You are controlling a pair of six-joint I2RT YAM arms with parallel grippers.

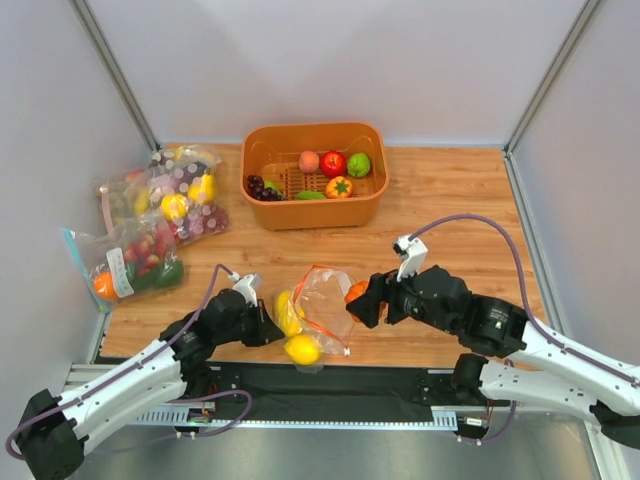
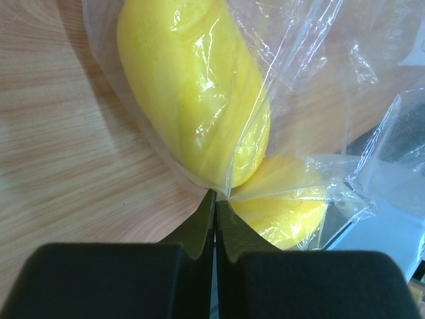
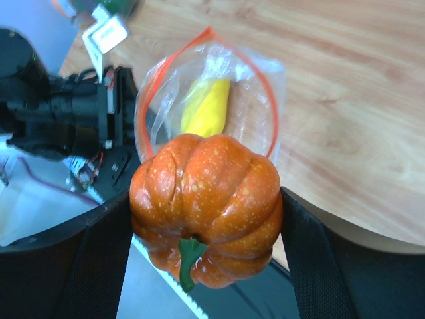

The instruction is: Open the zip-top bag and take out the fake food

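Observation:
The clear zip-top bag (image 1: 322, 300) with an orange-red zip strip lies open near the table's front edge, its mouth toward the right arm. My left gripper (image 1: 268, 328) is shut on the bag's plastic at its left end (image 2: 216, 194). Yellow lemon-like fruits (image 1: 290, 312) (image 2: 196, 86) show inside the bag, and one (image 1: 302, 349) sits at the front edge. My right gripper (image 1: 362, 300) is shut on an orange pumpkin (image 3: 206, 209) with a green stem, held just outside the bag mouth (image 3: 207, 100). One yellow fruit (image 3: 206, 106) shows inside the mouth.
An orange basket (image 1: 260, 210) at the back holds a peach, red apple, green fruit, a pepper and grapes. Other filled bags (image 1: 175, 195) (image 1: 125, 265) lie at the left. The table's front edge and the black mounting rail (image 1: 330, 385) are right below the bag.

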